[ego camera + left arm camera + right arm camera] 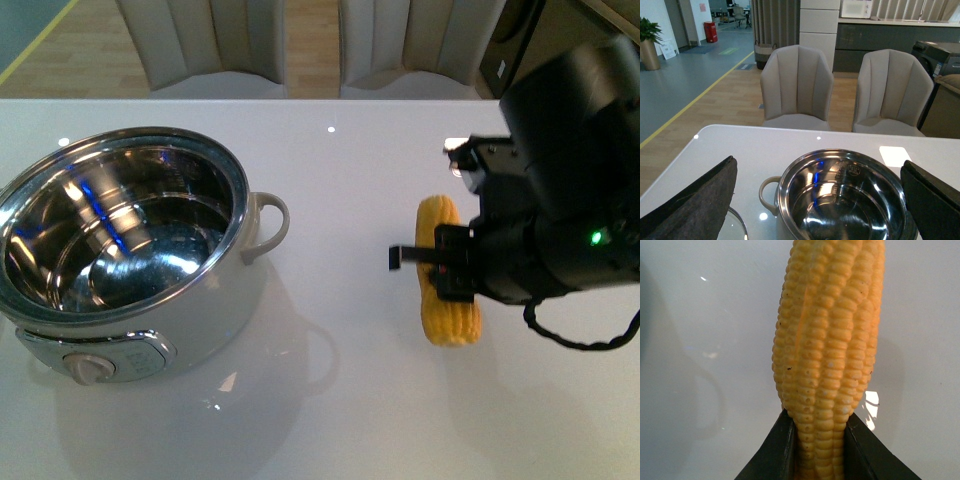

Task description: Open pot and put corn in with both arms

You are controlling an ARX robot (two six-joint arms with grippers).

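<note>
Corn (447, 285) clamped in right gripper (820, 414); pot (840, 151) stamp (847, 172) illegible.

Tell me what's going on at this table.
The right hand is shut on the middle of the corn, to the right of the pot over the white table. I cannot tell whether the corn is lifted. The pot is open, with no lid on it and nothing inside. The left hand hangs open on the near side of the pot, holding nothing.

Right gripper (816, 420) clamped, left gripper (818, 167) spread wide
</note>
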